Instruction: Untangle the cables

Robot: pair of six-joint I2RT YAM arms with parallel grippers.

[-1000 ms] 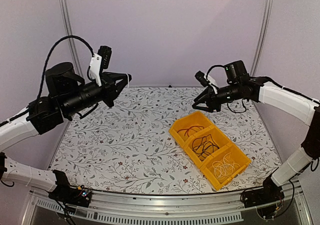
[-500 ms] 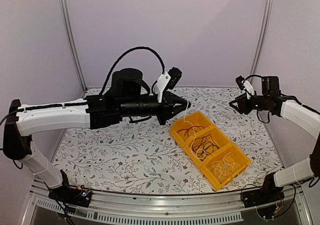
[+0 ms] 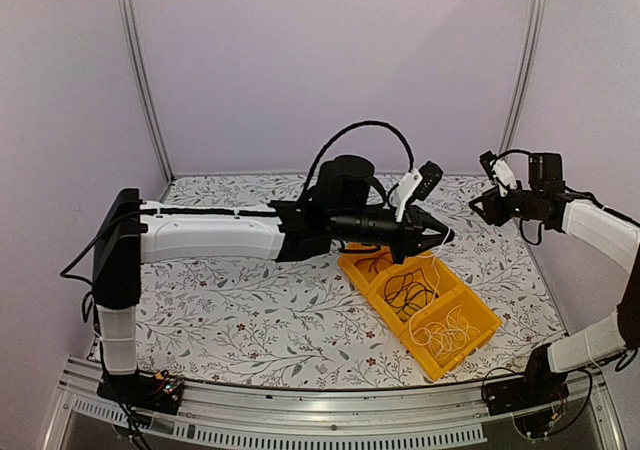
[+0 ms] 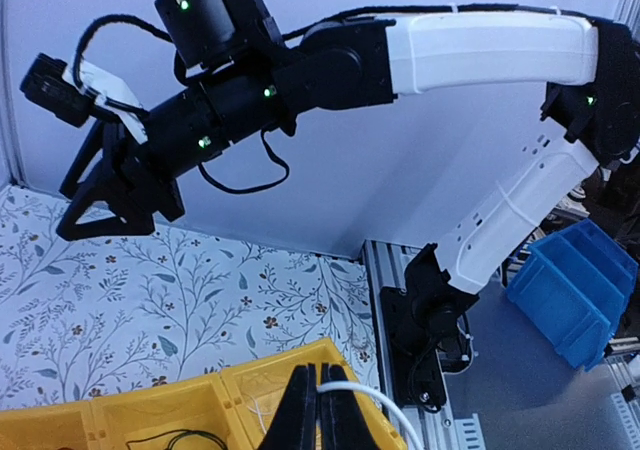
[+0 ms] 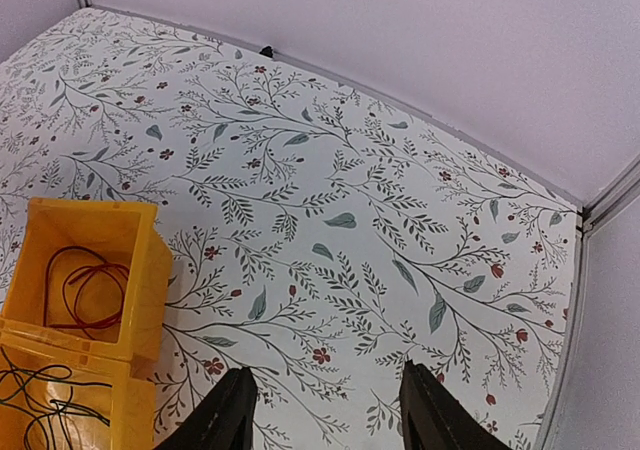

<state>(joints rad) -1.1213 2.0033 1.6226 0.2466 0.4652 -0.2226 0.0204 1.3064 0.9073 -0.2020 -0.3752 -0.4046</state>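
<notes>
One white cable (image 4: 366,396) is pinched in the left gripper (image 3: 441,238), whose fingers (image 4: 300,418) are pressed together on it. In the left wrist view the strand curves out to the right of the fingertips as a smooth, thin loop above the corner of the yellow bin (image 3: 465,348). From above, the strand drops from the gripper toward the bin's near end.

The left arm reaches across the table (image 3: 250,290) and overhangs the bin's far compartment, partly hiding it in the top view. The right gripper (image 3: 476,207) is raised above the far right of the table, well apart from the bin. Its fingers (image 5: 232,416) are spread with nothing between them.

The bin is rigid yellow plastic, with three open-topped compartments in a diagonal row.
- Far compartment: a red cable (image 3: 376,262) lying in a loose coil.
- Middle compartment: black cables (image 3: 408,292), tangled.
- Near compartment: white cables (image 3: 450,332) in a loose heap.

The table surface is pale with a printed pattern of grey-green leaves and small red flowers. A ribbed aluminium rail (image 3: 300,410) runs along its near edge. Plain lilac walls enclose the cell. A blue bin (image 4: 572,282) of similar shape sits off the table, beyond the frame on the right-arm side.
</notes>
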